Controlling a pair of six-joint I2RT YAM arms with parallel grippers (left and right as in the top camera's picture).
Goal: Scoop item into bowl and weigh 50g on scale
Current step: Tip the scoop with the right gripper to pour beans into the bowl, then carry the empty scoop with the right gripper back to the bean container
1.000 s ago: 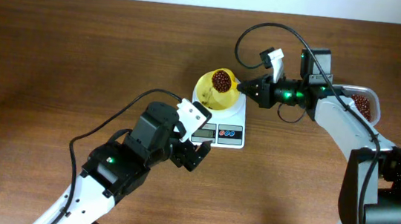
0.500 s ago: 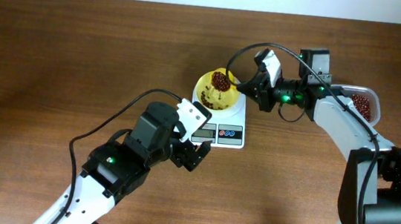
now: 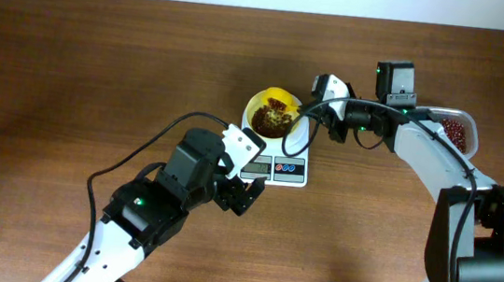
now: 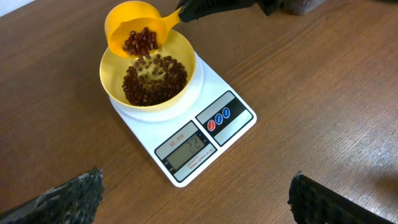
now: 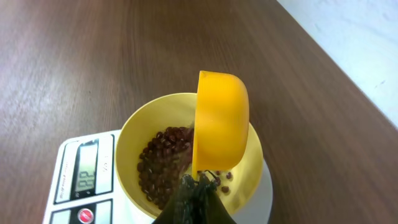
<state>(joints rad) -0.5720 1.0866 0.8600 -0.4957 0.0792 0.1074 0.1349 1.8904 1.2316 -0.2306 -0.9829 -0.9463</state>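
Note:
The pale yellow bowl [image 3: 272, 115] stands on the white scale [image 3: 286, 156] and holds dark red-brown beans [image 4: 151, 82]. My right gripper [image 3: 315, 109] is shut on the handle of a yellow scoop [image 4: 134, 36], which is tipped on its side over the bowl [image 5: 158, 127] with beans sliding out. In the right wrist view the scoop [image 5: 221, 118] hides part of the beans [image 5: 163, 163]. The scale's display [image 4: 188, 152] is lit. My left gripper [image 3: 244, 197] is open and empty on the near side of the scale [image 4: 214, 99].
A clear plastic tub [image 3: 457, 131] with more beans stands at the right, behind my right arm. Bare wooden table surrounds the scale. The table's far edge runs along the top of the overhead view.
My right gripper has rolled the scoop from level to tipped over the bowl. Beans that sat heaped in the scoop now lie in the bowl. The left arm has not moved.

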